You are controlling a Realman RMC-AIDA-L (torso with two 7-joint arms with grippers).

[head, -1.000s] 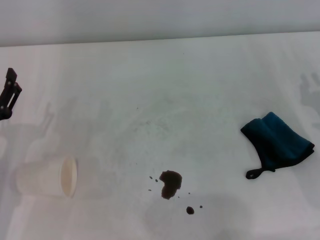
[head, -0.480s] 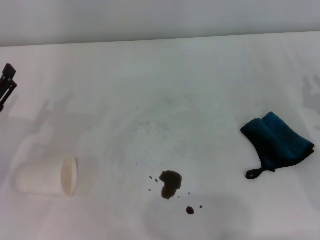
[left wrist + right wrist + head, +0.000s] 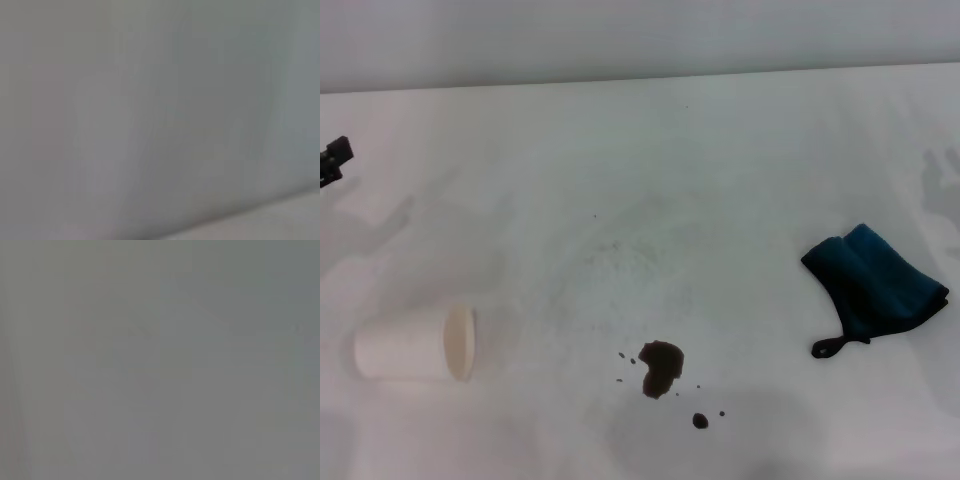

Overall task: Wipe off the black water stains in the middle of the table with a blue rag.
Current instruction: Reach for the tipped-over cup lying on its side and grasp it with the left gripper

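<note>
The black water stains (image 3: 660, 366) lie on the white table (image 3: 720, 180) near the front middle, a dark blotch with small droplets around it. The blue rag (image 3: 876, 280) lies folded at the right, its black loop toward the front. Only the tip of my left gripper (image 3: 333, 160) shows at the far left edge, above the table and far from both. My right gripper is out of view. The right wrist view shows only plain grey surface, the left one also an edge and a paler surface at the lower right.
A white paper cup (image 3: 415, 346) lies on its side at the front left, its mouth facing right. A grey wall runs along the table's far edge.
My left gripper has drawn back to the left, almost out of the head view. The cup, stains and rag have not moved.
</note>
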